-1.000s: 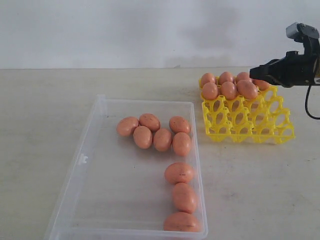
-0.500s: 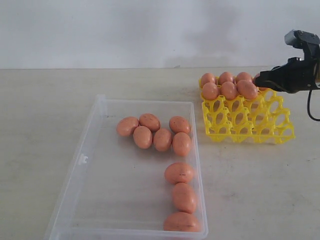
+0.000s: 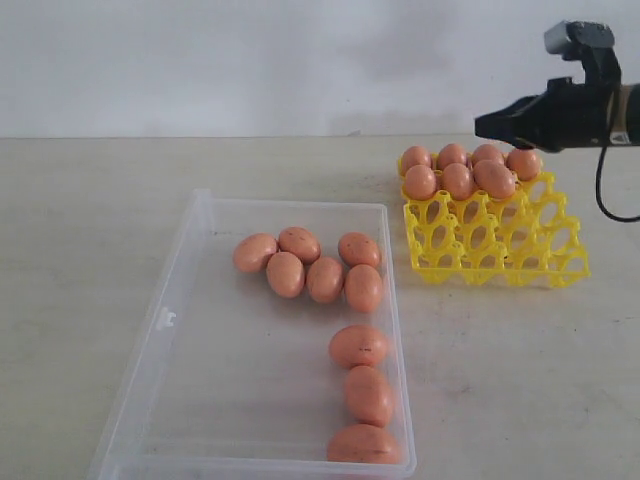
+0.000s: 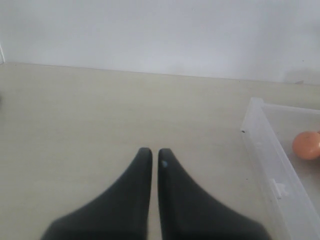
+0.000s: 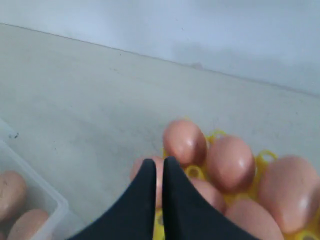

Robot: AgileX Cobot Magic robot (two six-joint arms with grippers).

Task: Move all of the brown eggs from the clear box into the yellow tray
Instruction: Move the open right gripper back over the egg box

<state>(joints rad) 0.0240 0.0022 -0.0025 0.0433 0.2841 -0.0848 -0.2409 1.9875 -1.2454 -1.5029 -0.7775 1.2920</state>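
**Seventh egg is down, and my right pincer rises empty**

Half a second ago my right pincer (image 3: 483, 126) was low at the far right corner of the yellow tray (image 3: 500, 250), touching or almost touching the egg there. Now it is lifted above the far row and has moved a little toward the middle. The corner egg (image 3: 524, 163) sits alone in its cup, in full view. My two black fingers are pressed together with nothing between them. So I judge that this egg is delivered and this step is finished.

The brown eggs (image 3: 324, 279) are now in two places. Seven are in the tray: four in the far row and three in the next row. The two near rows have no egg yet. Nine remain in the clear box (image 3: 170, 300): six in a loose group in the far part, and three in a line along the right wall toward the near corner.

My left pincer (image 4: 151, 152) is also closed and holds nothing. It hangs over the bare table (image 4: 75, 110) just beside the box.

For the task this means less than half is done. For the next egg I think the right pincer must go to the box and open first. The eggs in the group touch each other, so one may roll when I take its neighbour.
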